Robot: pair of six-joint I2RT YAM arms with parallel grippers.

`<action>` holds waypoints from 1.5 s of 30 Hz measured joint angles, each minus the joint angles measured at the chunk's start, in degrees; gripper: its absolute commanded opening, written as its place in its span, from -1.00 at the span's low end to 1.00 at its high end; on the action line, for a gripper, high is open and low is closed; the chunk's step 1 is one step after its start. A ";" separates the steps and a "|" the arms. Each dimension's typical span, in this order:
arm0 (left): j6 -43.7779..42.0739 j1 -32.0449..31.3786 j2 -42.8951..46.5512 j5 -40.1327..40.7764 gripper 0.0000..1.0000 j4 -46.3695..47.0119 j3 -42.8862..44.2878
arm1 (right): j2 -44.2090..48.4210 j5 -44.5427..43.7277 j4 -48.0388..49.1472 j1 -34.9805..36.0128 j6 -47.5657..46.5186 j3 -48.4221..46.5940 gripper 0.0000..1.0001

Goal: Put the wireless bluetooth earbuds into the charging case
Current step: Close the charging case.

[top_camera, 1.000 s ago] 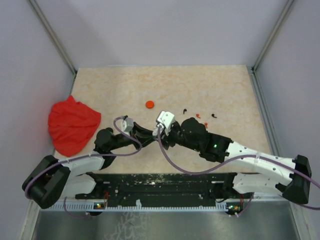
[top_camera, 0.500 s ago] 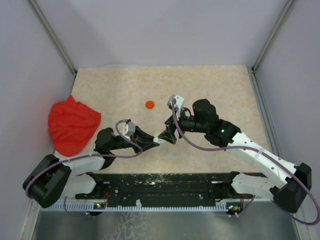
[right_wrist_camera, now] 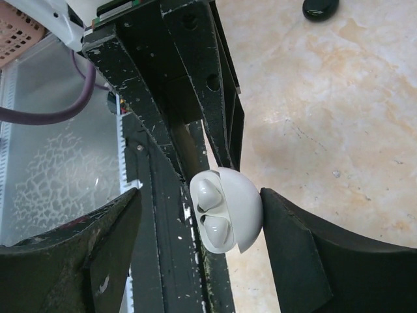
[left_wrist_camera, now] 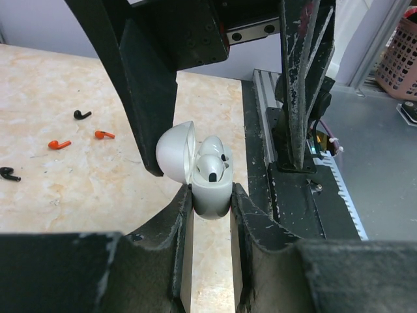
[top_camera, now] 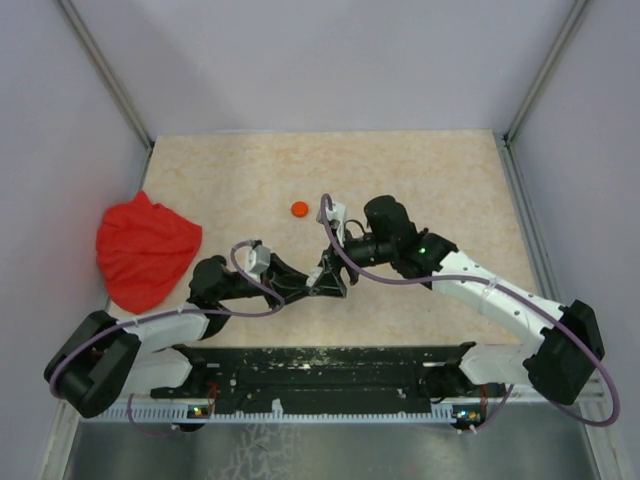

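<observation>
Seating looks complete: white earbuds [left_wrist_camera: 210, 166] fill the charging case [left_wrist_camera: 212, 201] clamped in the left pincer [left_wrist_camera: 210, 195]. Right pincer [right_wrist_camera: 201, 212], wide, flanks the lid [left_wrist_camera: 174, 151]; closing it probably comes next.

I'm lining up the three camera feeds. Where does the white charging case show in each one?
Left wrist: the charging case sits at centre, lid open, clamped in the left gripper.
Right wrist: lower centre, between the fingers of the open right gripper.
Top external: mostly hidden where both grippers meet, just below centre.
Shared landmark: the left gripper holding it.
</observation>
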State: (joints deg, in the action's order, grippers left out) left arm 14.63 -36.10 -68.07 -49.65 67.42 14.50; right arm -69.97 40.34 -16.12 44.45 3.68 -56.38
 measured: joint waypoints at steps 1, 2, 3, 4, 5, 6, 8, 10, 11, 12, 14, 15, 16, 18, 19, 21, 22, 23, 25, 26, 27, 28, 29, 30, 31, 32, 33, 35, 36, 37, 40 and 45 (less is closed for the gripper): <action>-0.09 0.00 0.00 0.24 -0.99 -0.15 0.00 | 0.07 0.81 0.00 0.02 -0.02 0.00 0.39; -0.11 0.00 -0.02 0.33 -0.99 -0.33 0.00 | 0.15 1.14 -0.04 0.02 -0.20 0.00 0.37; -0.13 0.00 -0.02 0.39 -0.98 -0.39 0.00 | 0.28 1.38 -0.15 0.00 -0.26 0.00 0.36; -0.17 0.00 -0.04 0.55 -0.99 -0.44 0.00 | 0.48 1.66 -0.33 -0.04 -0.42 0.00 0.35; -0.20 0.00 -0.07 0.61 -0.99 -0.57 0.00 | 0.83 1.84 -0.50 -0.11 -0.63 0.00 0.35; -0.22 0.02 -0.07 0.68 -0.99 -0.81 0.00 | 1.18 1.88 -0.61 -0.11 -0.76 0.00 0.34; -0.39 0.24 -0.11 1.51 -0.98 -1.64 0.02 | 2.29 2.69 -1.05 -0.11 -1.14 0.00 0.33; -0.59 0.28 -0.13 1.86 -0.99 -2.27 0.07 | 3.45 2.69 -1.27 -0.11 -1.79 0.00 0.32; -0.61 0.26 -0.13 2.10 -0.99 -2.60 0.09 | 4.00 2.75 -1.38 -0.11 -2.08 0.00 0.32; -0.68 0.28 -0.13 2.40 -0.99 -3.21 0.09 | 4.61 2.75 -1.49 -0.11 -2.25 0.00 0.32; -0.74 0.50 -0.13 2.95 -0.99 -4.00 0.09 | 5.66 2.27 -1.53 -0.11 -2.69 0.00 0.32; -0.74 0.52 -0.13 3.15 -0.99 -4.20 0.09 | 6.25 1.25 -1.55 -0.09 -3.04 0.00 0.32; -0.74 0.59 -0.11 3.26 -0.99 -4.44 0.09 | 6.78 0.02 -1.57 -0.09 -3.30 0.02 0.32; -0.74 0.59 -0.11 3.34 -0.99 -4.61 0.09 | 7.41 -2.54 -1.60 -0.09 -3.96 0.07 0.32; -0.74 0.59 -0.09 3.32 -0.99 -4.68 0.09 | 7.65 -3.96 -1.62 -0.09 -4.33 0.13 0.32; -0.74 0.61 0.02 3.13 -0.99 -4.96 0.09 | 7.78 -6.19 -1.44 -0.09 -5.64 0.52 0.30; -0.74 0.59 0.04 3.04 -0.98 -5.03 0.09 | 7.82 -6.91 -1.29 -0.09 -6.32 1.01 0.21; -0.74 0.61 0.09 2.89 -0.99 -5.11 0.09 | 7.82 -7.48 -1.01 -0.09 -7.04 1.79 0.18; -0.83 0.61 0.42 2.21 -0.99 -5.97 0.11 | 7.93 -7.65 -0.02 -0.09 -9.03 4.17 0.17; -0.96 0.61 0.52 1.99 -0.99 -6.34 0.15 | 7.98 -7.39 0.48 -0.07 -9.90 5.44 0.17; -1.03 0.61 0.63 1.55 -0.99 -6.73 0.26 | 8.09 -6.91 1.03 -0.07 -10.93 7.13 0.17; -1.11 0.61 0.70 1.36 -0.98 -7.10 0.39 | 8.20 -6.56 1.40 -0.07 -11.58 8.24 0.16; -1.22 0.61 0.74 1.11 -0.99 -7.23 0.55 | 8.37 -6.03 1.97 -0.07 -12.37 9.57 0.16; -1.33 0.61 0.79 0.81 -0.99 -7.48 0.68 | 8.66 -5.44 2.23 -0.07 -13.25 10.71 0.15; -1.40 0.59 0.81 0.48 -0.99 -7.56 0.74 | 8.98 -4.85 2.80 -0.07 -14.08 11.58 0.14; -1.44 0.61 0.81 0.11 -0.99 -7.65 0.81 | 9.29 -4.42 3.23 -0.04 -14.73 12.22 0.12; -1.44 0.61 0.81 -0.22 -0.99 -7.72 0.83 | 9.70 -3.93 3.78 -0.04 -15.43 12.85 0.10; -1.44 0.63 0.79 -1.42 -0.99 -7.87 0.92 | 10.19 -2.91 4.79 0.00 -16.61 13.27 0.05; -1.44 0.63 0.68 -2.25 -0.99 -7.85 1.11 | 10.25 -2.47 5.20 0.00 -17.14 13.27 0.03; -1.44 0.63 0.50 -3.06 -0.99 -7.85 1.42 | 10.25 -2.12 5.73 0.02 -17.51 13.27 0.00; -1.33 0.63 -0.83 -5.49 -0.99 -7.50 2.75 | 10.25 -0.90 6.80 0.09 -18.56 13.27 -0.08; -0.94 0.63 -1.95 -7.45 -0.99 -6.64 3.37 | 10.19 0.48 7.13 0.44 -19.39 13.27 -0.21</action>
State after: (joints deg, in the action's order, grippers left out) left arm 13.69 -35.46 -70.02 -57.10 60.77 17.87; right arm -59.79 40.82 -8.99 44.88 -15.70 -43.11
